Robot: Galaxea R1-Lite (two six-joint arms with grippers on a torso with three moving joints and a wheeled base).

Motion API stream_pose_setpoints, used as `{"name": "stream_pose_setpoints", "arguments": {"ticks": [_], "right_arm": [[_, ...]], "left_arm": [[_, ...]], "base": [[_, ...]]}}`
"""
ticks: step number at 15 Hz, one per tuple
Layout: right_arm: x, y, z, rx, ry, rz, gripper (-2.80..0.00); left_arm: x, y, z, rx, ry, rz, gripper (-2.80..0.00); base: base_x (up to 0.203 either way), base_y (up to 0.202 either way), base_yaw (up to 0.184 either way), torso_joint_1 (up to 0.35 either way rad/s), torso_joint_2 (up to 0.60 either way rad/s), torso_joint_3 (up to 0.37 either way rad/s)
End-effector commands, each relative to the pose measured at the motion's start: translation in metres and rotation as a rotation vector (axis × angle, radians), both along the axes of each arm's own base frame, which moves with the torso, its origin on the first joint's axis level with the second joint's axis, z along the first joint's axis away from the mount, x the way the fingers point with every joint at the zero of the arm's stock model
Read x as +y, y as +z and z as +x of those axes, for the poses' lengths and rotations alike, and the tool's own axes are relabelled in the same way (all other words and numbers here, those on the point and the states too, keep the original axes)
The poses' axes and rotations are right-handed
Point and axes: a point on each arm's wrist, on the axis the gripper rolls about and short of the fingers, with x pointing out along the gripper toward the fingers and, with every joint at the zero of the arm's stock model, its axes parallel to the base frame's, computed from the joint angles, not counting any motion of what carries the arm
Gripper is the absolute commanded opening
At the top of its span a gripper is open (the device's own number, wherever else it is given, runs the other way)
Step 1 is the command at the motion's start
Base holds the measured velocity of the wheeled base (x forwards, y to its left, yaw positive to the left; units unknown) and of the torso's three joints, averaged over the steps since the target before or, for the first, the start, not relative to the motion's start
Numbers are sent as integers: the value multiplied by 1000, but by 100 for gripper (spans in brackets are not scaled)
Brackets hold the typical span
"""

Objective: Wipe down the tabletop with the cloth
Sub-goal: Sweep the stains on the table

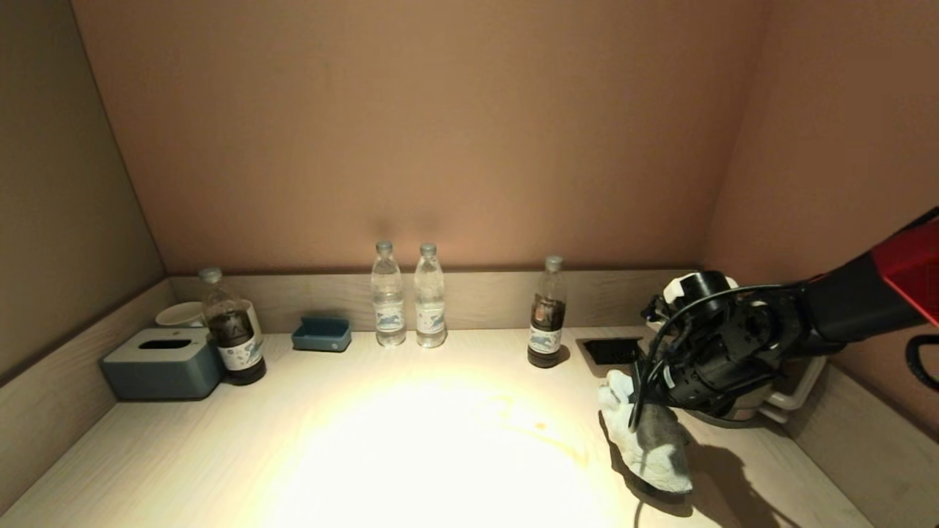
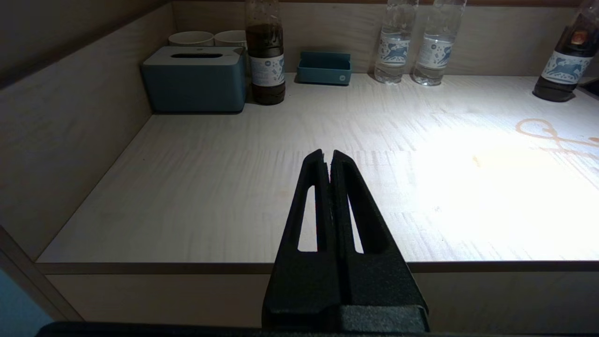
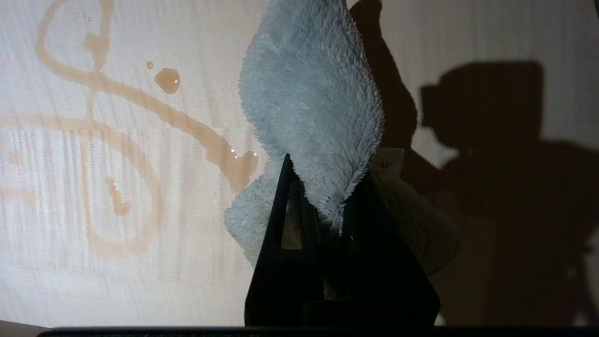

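Pale tabletop (image 1: 367, 440) with a brown spill (image 3: 140, 103) near its right side. Along the back edge: blue tissue box (image 1: 163, 362), two dark-liquid bottles (image 1: 233, 328), two clear water bottles (image 1: 387, 304). Right gripper (image 1: 645, 411) fingers clamp the cloth (image 1: 649, 436), hanging beside the spill. Left gripper (image 2: 327, 161) fingers pressed together, empty, at the front edge.

I see a brownish back wall (image 1: 418, 132) with side walls closing in a recess. A low wood-grain ledge (image 1: 477, 297) runs along its foot. A bright pool of light (image 1: 433, 455) falls in the middle.
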Motion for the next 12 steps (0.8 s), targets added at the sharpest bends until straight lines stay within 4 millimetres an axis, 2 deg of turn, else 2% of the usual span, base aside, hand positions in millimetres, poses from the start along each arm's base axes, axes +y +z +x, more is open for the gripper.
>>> {"name": "stream_pose_setpoints", "arguments": {"ticks": [1,12], "right_arm": [[0,-17,6,49,-1,-1,-280],[1,-36,12,107,-27,2,-280]], "left_arm": [[0,0,0,1,0,-1,-280],[0,0,0,1,0,-1,-280]], "base": [[0,0,0,0,0,0],[0,0,0,0,0,0]]}}
